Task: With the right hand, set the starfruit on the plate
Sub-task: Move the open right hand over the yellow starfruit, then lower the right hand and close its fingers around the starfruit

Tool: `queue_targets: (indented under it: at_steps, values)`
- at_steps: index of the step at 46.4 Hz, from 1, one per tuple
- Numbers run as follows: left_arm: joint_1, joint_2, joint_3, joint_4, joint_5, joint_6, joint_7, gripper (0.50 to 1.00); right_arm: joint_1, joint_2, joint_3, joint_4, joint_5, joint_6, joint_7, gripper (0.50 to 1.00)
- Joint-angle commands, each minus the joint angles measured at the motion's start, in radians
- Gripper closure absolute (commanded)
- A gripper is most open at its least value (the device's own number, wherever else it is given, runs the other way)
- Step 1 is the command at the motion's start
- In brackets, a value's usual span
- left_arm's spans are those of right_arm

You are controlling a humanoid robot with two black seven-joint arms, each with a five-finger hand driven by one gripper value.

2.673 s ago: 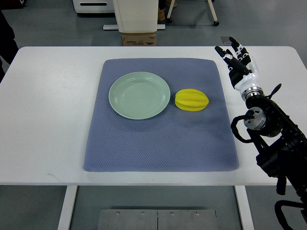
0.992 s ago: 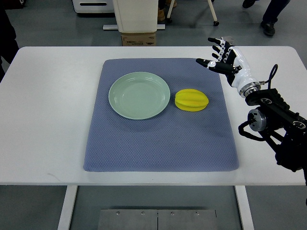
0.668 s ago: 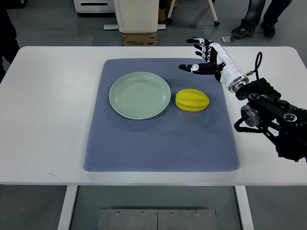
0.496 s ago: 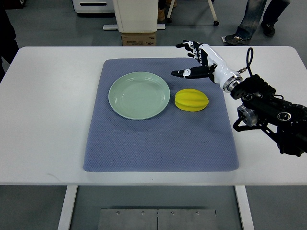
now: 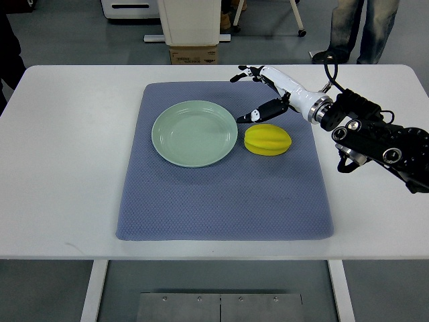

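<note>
A yellow ridged starfruit [image 5: 268, 140] lies on the blue-grey mat [image 5: 224, 194], just right of the pale green plate [image 5: 194, 133]. The plate holds nothing. My right hand [image 5: 258, 94] reaches in from the right and hovers just behind and above the starfruit. Its fingers are spread open: the thumb tip points down beside the fruit's far-left edge and the other fingers stretch toward the mat's back edge. It does not touch the fruit. The left arm is out of view.
The mat lies on a white table [image 5: 67, 168]. Behind the table stand a cardboard box [image 5: 193, 54] and a white cabinet base [image 5: 190, 20]. A person's legs [image 5: 355, 27] show at the back right, beyond the table's far edge.
My right hand has swung left and forward from the table's right edge to just above the starfruit, fingers staying spread. The person at the back right has shifted. The starfruit and plate have not moved.
</note>
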Motion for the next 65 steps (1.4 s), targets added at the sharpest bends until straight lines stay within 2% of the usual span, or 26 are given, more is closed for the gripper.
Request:
queue_targets:
  at_steps: [1,21,42,65]
  values:
    - [0.0,0.0,0.0,0.0,0.0,0.0,0.0,0.5,0.012,-0.011,-0.031,-0.001,-0.025,0.0,-0.018,0.505]
    - [0.0,0.0,0.0,0.0,0.0,0.0,0.0,0.5,0.062,-0.064,-0.155,0.007,-0.076,0.003,-0.039,0.502]
    - [0.0,0.0,0.0,0.0,0.0,0.0,0.001,0.5,0.073,-0.111,-0.207,0.099,-0.085,0.011,-0.05,0.502]
    - [0.0,0.0,0.0,0.0,0.0,0.0,0.0,0.5,0.059,-0.102,-0.221,0.102,-0.091,0.009,-0.061,0.505]
